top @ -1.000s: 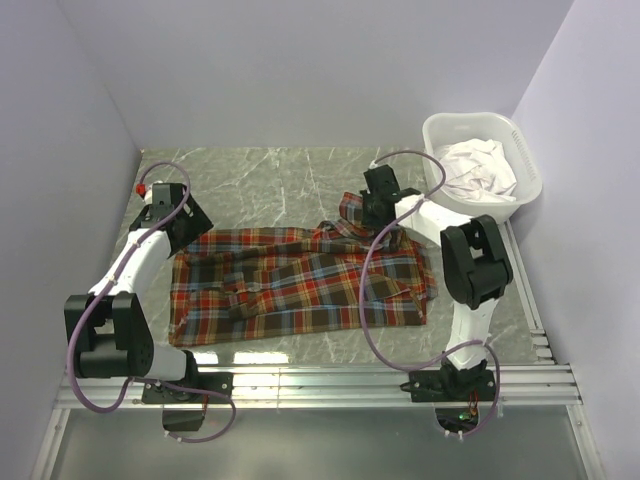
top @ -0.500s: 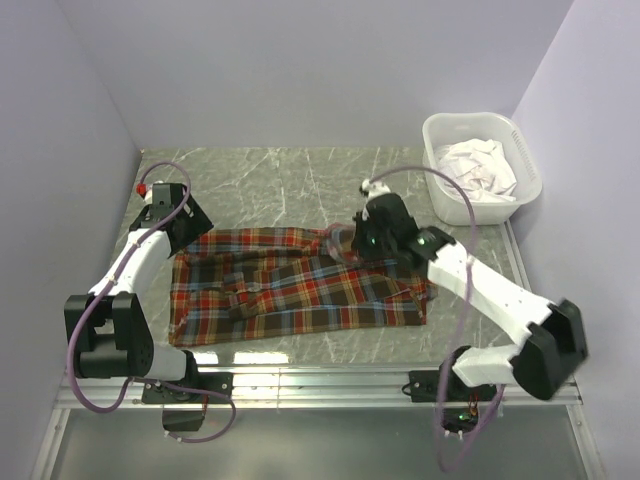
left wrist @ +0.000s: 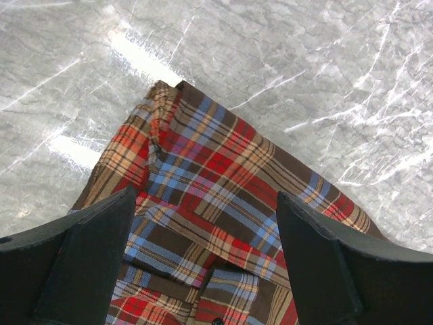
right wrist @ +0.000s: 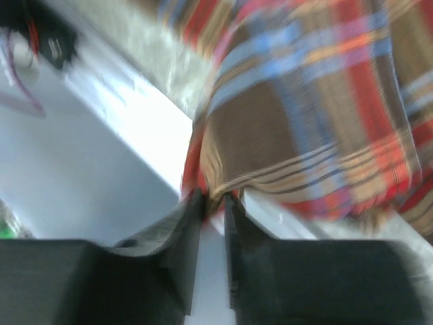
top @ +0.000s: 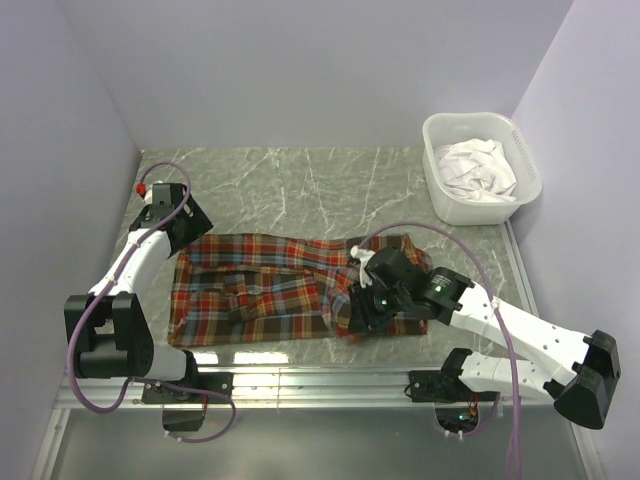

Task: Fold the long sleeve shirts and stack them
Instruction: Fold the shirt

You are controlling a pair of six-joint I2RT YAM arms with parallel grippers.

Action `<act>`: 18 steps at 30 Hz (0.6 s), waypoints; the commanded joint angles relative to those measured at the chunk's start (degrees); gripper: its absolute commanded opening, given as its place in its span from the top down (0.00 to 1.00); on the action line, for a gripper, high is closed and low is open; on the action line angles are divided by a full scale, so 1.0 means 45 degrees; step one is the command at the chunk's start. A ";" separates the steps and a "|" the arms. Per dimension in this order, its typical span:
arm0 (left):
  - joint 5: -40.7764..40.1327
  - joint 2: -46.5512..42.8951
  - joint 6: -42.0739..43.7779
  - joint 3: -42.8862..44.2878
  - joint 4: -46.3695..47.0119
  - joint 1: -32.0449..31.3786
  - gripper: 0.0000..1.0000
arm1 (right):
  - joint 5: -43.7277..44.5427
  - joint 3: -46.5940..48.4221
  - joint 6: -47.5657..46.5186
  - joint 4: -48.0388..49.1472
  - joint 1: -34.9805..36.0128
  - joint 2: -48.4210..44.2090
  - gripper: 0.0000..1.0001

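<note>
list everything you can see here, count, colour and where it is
plaid shirt: one; red, orange, teal and brown; spread across the middle of the table
basket: one; white; far right corner
white cloth: one bundle; white; crumpled inside the basket
table: one; grey marbled top; under everything
left gripper: one; black; above the shirt's far left corner, jaws open
right gripper: one; black; at the shirt's near right part, jaws opening at a fold of the plaid shirt
</note>
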 commanded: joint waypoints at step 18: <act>0.0457 0.1472 -0.0493 0.0952 -0.0718 0.0462 0.16 | 0.3390 0.0710 0.1209 0.3431 -0.7044 0.3634 0.45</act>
